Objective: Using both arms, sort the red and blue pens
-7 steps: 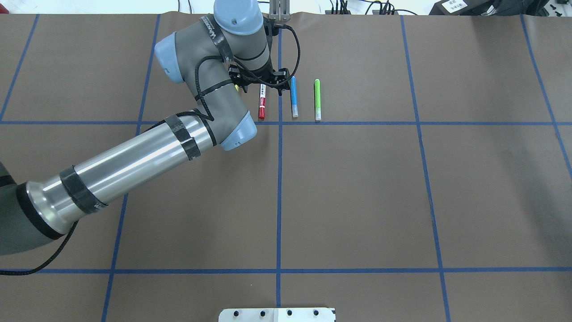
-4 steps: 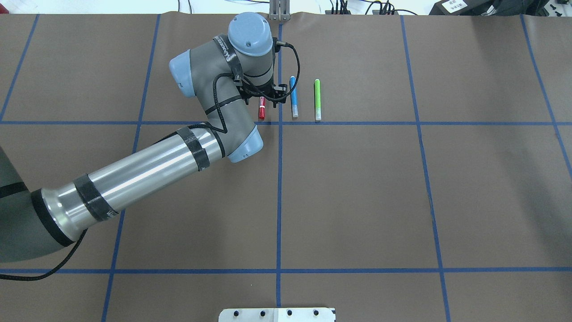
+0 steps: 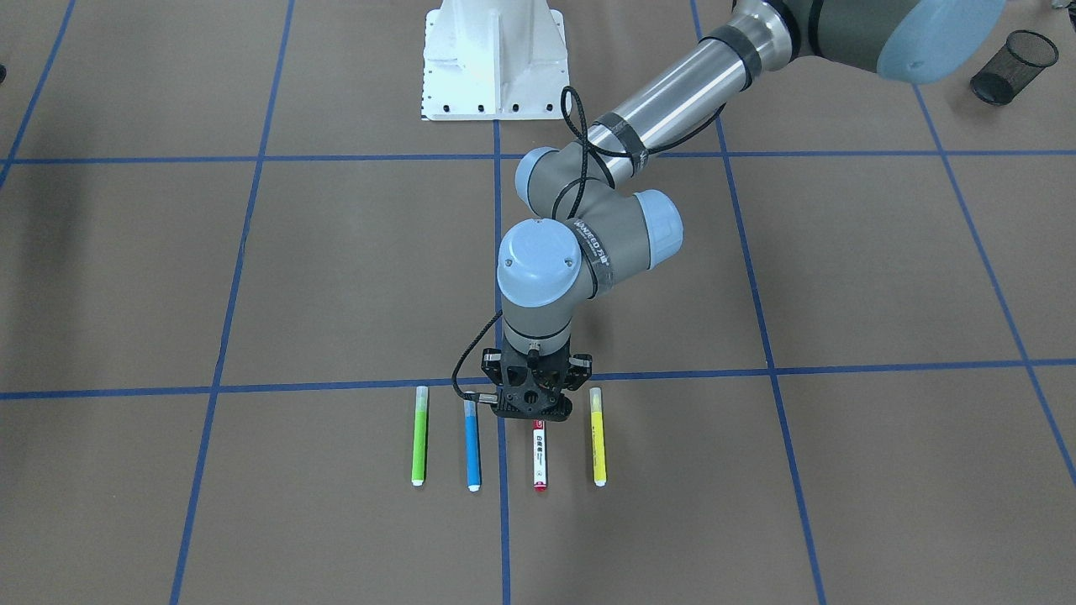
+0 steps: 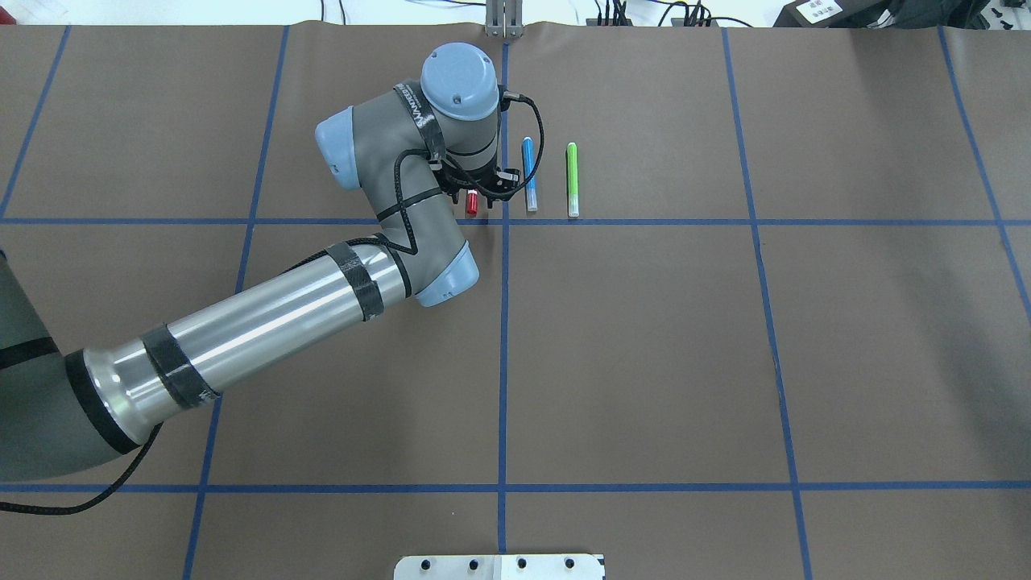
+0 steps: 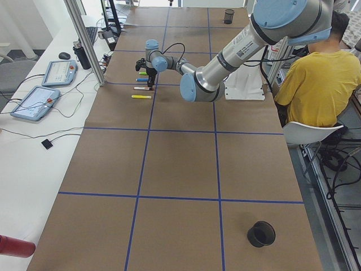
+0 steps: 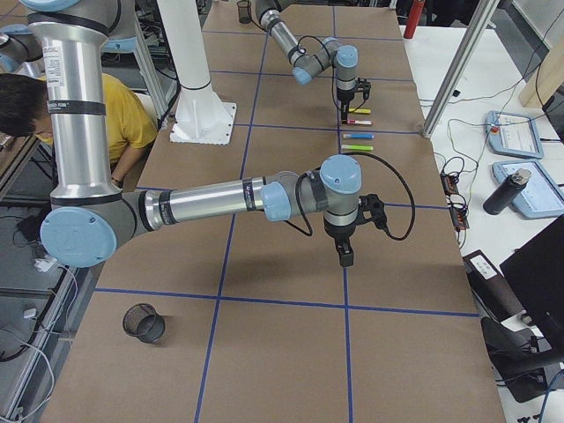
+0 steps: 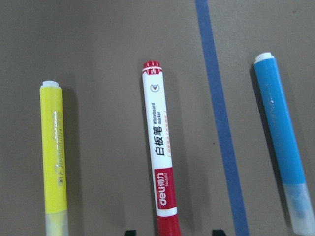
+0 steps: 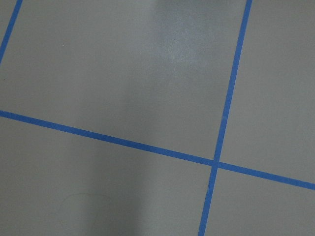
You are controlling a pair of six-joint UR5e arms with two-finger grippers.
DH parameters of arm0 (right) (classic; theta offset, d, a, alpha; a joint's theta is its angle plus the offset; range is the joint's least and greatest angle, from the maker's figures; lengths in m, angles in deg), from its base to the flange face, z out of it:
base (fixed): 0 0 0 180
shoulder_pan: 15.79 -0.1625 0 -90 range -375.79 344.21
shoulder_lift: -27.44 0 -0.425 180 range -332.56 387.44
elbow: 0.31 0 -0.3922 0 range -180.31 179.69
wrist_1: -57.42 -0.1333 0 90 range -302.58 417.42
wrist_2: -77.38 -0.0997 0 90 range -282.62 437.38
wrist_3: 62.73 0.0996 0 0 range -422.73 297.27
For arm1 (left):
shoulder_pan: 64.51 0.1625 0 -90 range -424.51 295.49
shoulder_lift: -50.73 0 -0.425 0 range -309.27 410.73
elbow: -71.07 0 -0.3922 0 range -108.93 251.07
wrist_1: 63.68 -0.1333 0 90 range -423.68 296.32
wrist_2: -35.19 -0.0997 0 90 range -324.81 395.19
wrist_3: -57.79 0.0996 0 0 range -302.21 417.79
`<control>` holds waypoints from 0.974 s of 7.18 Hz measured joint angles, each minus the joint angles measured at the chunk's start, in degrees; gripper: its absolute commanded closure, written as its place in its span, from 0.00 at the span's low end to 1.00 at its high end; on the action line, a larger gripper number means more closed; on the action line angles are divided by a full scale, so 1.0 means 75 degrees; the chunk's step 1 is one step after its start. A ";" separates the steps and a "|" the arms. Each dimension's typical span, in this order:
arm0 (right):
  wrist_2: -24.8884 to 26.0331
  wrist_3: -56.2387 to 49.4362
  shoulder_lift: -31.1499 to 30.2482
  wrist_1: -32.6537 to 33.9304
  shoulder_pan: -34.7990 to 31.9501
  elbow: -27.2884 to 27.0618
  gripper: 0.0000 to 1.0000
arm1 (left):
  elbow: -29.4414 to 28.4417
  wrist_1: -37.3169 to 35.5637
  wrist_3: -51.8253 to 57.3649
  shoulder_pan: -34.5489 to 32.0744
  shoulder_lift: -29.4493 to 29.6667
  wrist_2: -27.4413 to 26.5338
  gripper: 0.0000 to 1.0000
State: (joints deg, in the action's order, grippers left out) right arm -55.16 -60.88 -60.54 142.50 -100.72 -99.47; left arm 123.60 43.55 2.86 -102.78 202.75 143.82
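Seen from the front, the left pincer (image 3: 535,413) points down over the capped end of the red marker (image 3: 540,458), which lies flat on the bench (image 3: 252,277) between the blue highlighter (image 3: 472,445) and a yellow highlighter (image 3: 598,441); from overhead, only the red cap shows under the pincer; in the left wrist view two black fingertips (image 7: 130,232) stand apart, one on each side of the cap, not touching it; from the right end, the right pincer (image 6: 345,256) is well apart from the pens, and I cannot tell if it is open.
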 measured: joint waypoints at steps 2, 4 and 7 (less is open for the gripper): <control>0.0000 0.0000 0.0000 0.0000 0.0011 -0.0008 0.00 | -0.0033 0.0003 0.0000 0.0004 -0.0005 -0.0001 0.54; 0.0000 0.0000 0.0000 0.0000 0.0019 -0.0009 0.00 | -0.0060 0.0005 0.0000 0.0005 -0.0008 -0.0001 0.55; 0.0000 0.0000 0.0000 0.0000 0.0031 -0.0009 0.00 | -0.0084 0.0001 0.0000 0.0005 -0.0012 -0.0001 0.59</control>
State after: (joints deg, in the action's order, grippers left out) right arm -55.16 -60.88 -60.54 142.50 -100.49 -99.54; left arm 122.97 43.55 2.86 -102.75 202.66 143.82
